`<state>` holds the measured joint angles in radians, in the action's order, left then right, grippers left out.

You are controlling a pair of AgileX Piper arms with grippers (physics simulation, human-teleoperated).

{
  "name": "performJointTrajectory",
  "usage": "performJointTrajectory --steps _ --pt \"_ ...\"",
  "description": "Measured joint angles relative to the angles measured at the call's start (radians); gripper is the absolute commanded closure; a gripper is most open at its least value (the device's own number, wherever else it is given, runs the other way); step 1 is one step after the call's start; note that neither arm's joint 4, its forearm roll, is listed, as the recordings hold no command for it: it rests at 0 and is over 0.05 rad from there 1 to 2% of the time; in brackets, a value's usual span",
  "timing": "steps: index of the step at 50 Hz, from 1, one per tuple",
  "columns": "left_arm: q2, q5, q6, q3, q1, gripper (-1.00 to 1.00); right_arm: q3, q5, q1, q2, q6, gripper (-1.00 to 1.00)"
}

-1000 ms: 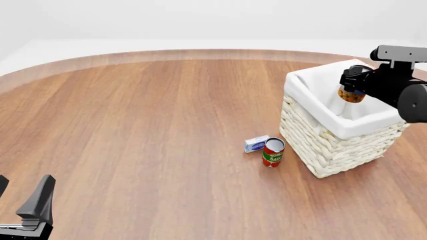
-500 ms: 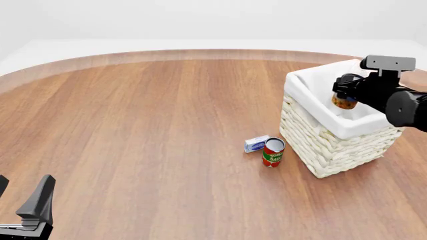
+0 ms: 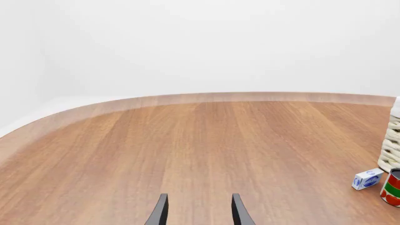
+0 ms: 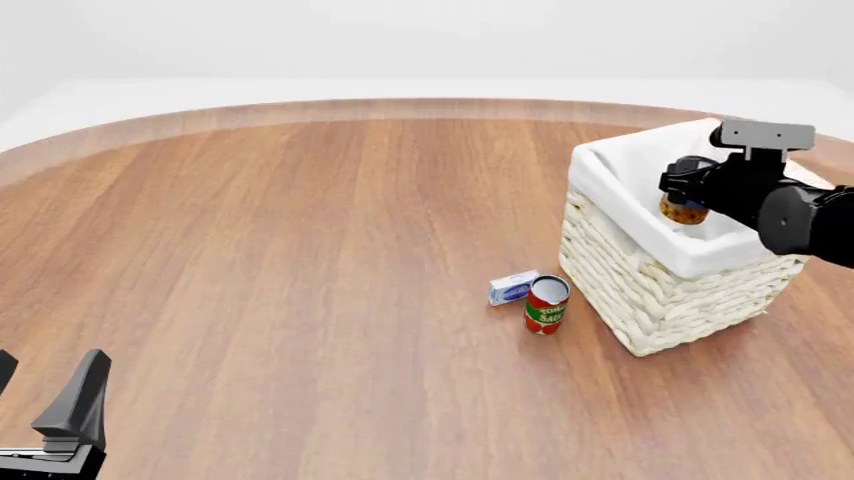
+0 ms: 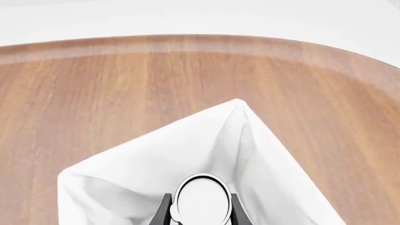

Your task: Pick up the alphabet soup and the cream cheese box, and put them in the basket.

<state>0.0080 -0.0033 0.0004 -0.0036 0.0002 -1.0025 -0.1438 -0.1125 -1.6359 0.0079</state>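
Observation:
My right gripper is shut on the alphabet soup and holds it low inside the basket, just below the white liner's rim. In the right wrist view the can's silver top sits between the two dark fingers, over the liner. The cream cheese box lies on the table just left of the basket, also seen in the left wrist view. My left gripper rests open and empty at the near left corner, far from everything.
A red-and-green can stands upright right beside the cream cheese box and close to the basket's wicker wall. The same can and the basket's edge show at the border of the left wrist view. The round wooden table spreads out to the left.
My right gripper has sunk lower into the basket with the soup can and drifted slightly left. The left arm, the box and the red can have not moved.

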Motion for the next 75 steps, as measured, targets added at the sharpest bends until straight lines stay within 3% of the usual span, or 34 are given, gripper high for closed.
performJointTrajectory --steps 57,58,75 --pt "0.000 0.000 0.000 0.000 0.000 -1.00 -0.027 -0.021 0.000 -0.067 -0.011 1.00" --pt "0.000 0.000 0.000 0.000 0.000 -1.00 -0.027 -0.021 0.001 -0.067 -0.011 -1.00" --pt "0.000 0.000 0.000 0.000 0.000 -1.00 -0.035 -0.016 0.000 -0.044 0.002 -1.00"
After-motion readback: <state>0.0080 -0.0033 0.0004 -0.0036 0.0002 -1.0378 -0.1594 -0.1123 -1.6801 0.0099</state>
